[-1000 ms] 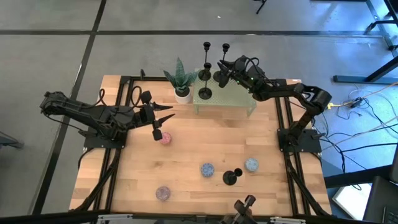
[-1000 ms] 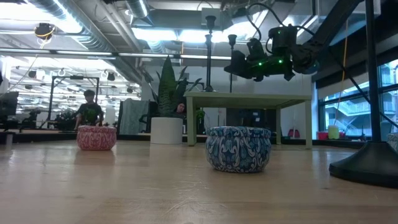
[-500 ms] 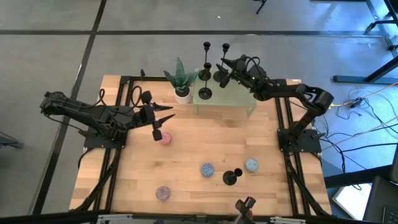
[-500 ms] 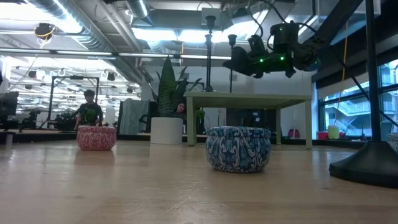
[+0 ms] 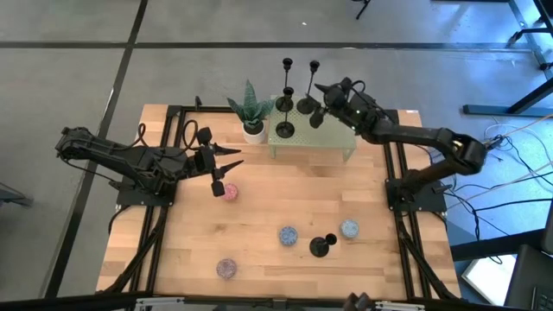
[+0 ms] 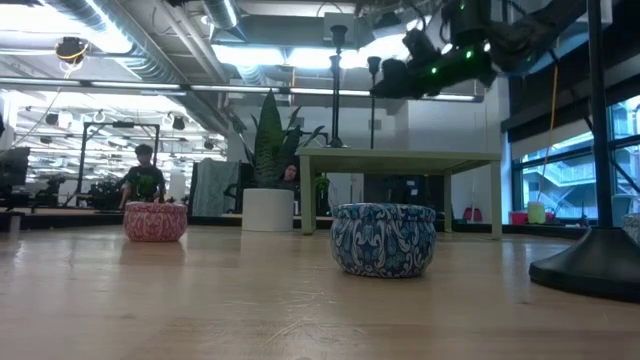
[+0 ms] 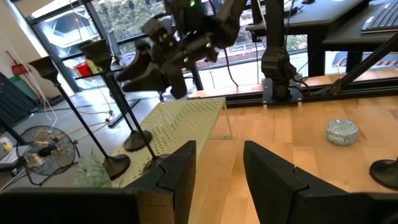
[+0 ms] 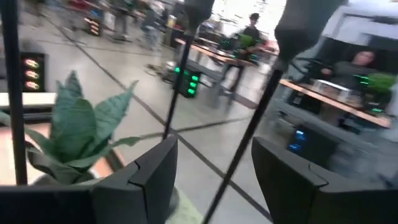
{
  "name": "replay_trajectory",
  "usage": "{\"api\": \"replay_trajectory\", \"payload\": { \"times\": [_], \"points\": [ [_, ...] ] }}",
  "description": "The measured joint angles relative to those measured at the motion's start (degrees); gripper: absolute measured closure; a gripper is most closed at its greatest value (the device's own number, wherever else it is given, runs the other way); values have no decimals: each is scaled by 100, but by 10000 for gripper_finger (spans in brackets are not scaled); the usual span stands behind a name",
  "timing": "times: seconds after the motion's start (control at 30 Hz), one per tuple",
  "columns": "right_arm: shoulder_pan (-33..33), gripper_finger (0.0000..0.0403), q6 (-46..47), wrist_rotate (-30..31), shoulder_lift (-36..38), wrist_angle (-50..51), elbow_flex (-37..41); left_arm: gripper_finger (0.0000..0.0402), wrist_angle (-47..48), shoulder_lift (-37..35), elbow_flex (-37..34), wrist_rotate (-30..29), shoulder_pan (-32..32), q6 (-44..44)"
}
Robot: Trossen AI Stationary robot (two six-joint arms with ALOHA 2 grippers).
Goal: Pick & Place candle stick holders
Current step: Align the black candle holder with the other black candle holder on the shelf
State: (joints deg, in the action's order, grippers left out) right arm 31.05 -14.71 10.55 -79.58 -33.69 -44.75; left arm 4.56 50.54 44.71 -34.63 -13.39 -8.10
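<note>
Three black candle stick holders (image 5: 284,129) (image 5: 307,105) (image 5: 282,103) stand on their round bases on a small pale green stand (image 5: 324,138) at the table's far side. A fourth holder (image 5: 321,246) stands on the wood near the front; its base shows in the low view (image 6: 592,266). My right gripper (image 5: 319,104) (image 8: 214,186) is open and empty, high above the stand beside the right-most holder, whose thin stem (image 8: 252,127) rises ahead of its fingers. My left gripper (image 5: 231,157) (image 7: 221,186) is open and empty at the table's left, pointing toward the stand.
A spiky green plant in a white pot (image 5: 251,117) stands just left of the stand. Small patterned bowls sit on the wood: pink (image 5: 229,193), blue (image 5: 288,234), light blue (image 5: 349,228), purple (image 5: 226,269). Bare wood lies between the stand and the bowls.
My right gripper has risen above the green stand and drawn a little back toward the table's right edge, away from the holders. The holders on the stand have stayed upright in place.
</note>
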Motion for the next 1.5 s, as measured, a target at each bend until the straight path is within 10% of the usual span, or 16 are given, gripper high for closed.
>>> {"api": "replay_trajectory", "payload": {
  "times": [0.57,0.83,1.03,1.5],
  "points": [
    [-730,198,-106,341,717,709,0,272,-2,0,0,-2,-1,-7],
    [-1751,306,-38,329,1492,1522,-1,272,-1,0,0,-2,-2,-3],
    [-2612,370,307,-776,2019,2803,-2,272,0,0,0,0,-2,-2],
    [-4189,221,847,-1670,2163,4001,-2,272,0,0,2,15,-1,0]
  ]
}}
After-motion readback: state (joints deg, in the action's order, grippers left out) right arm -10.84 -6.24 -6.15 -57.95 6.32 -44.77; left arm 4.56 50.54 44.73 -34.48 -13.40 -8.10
